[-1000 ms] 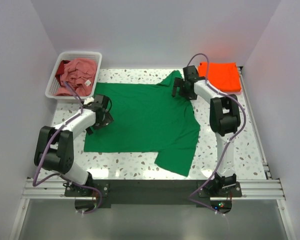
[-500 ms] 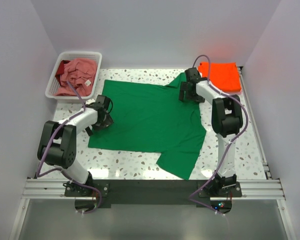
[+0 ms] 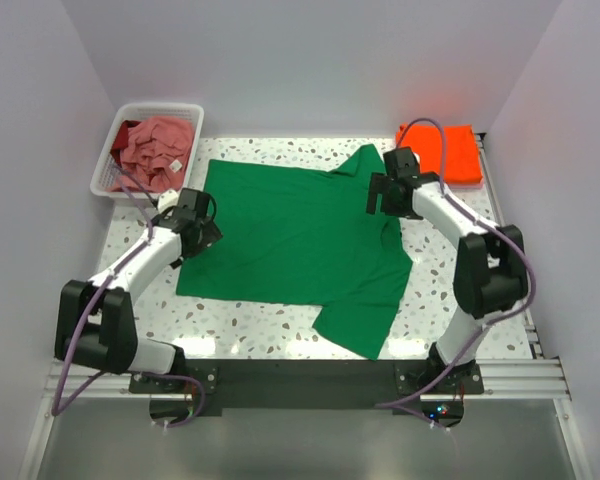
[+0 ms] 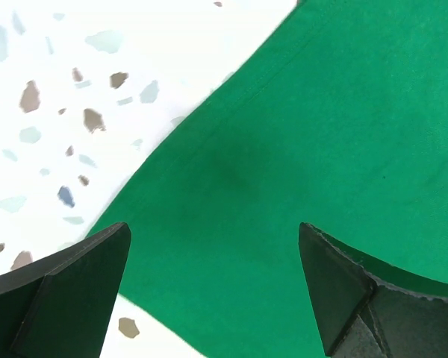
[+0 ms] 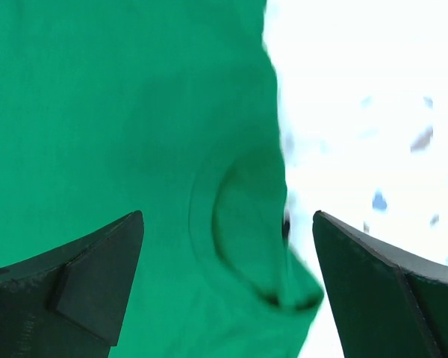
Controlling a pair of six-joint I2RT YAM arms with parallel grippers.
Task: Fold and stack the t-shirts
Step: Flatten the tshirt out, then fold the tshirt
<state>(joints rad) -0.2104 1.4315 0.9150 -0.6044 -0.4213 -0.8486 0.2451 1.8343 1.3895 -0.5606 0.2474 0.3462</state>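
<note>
Fingers spread on both, gripping nothing: left gripper [image 4: 213, 246] over the green t-shirt's [image 3: 290, 240] hem, right gripper [image 5: 228, 224] over its collar; since a second ago it lies flatter, ready for folding; orange t-shirt [image 3: 450, 150] folded beyond the collar; pink t-shirt [image 3: 160, 145] beyond the hem.

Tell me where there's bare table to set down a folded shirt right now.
The barest patch is the right side of the table, between the collar of the green shirt and the right edge. A thin strip runs along the far edge, between the basket and the orange shirt. The green shirt covers the middle, and both far corners are taken.
</note>
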